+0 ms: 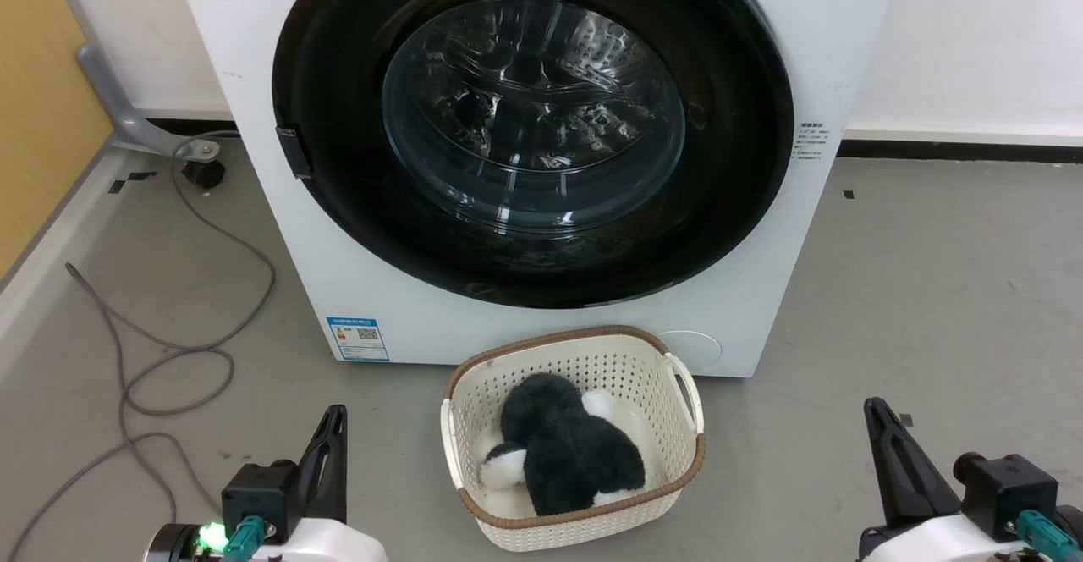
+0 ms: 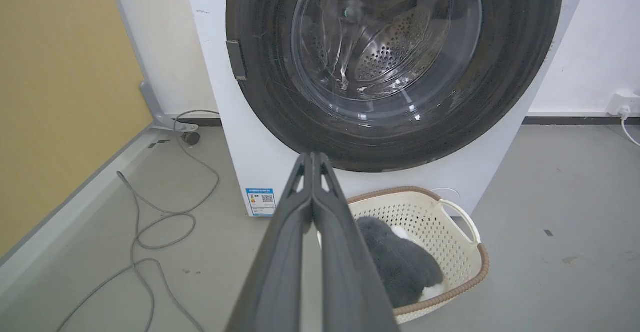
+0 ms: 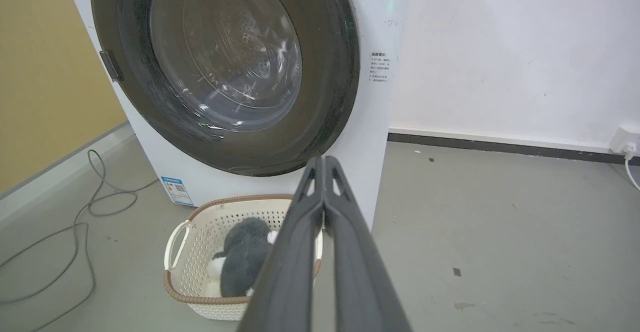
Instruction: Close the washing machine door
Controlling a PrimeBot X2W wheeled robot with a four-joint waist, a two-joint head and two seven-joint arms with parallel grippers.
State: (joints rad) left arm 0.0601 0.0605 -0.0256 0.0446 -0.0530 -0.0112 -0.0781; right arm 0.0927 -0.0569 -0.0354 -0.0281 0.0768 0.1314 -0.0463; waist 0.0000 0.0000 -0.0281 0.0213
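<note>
The washing machine (image 1: 254,79) (image 2: 215,47) (image 3: 380,32) stands white against the wall. Its door (image 1: 744,206) (image 2: 520,72) (image 3: 330,97), with the glossy black rim and clear bowl window (image 1: 533,113), lies flat against the machine's front, and the steel drum shows through the glass. My left gripper (image 1: 337,414) (image 2: 312,156) hangs low at the lower left, fingers pressed together, holding nothing. At the lower right my right gripper (image 1: 871,408) (image 3: 324,159) is shut too, empty. Both are well short of the door.
A cream laundry basket (image 1: 677,460) (image 2: 465,242) (image 3: 190,272) holding a dark grey and white plush toy (image 1: 567,452) sits on the floor in front of the machine. Grey cables (image 1: 169,350) loop on the left floor. A yellow panel (image 1: 42,79) borders the left.
</note>
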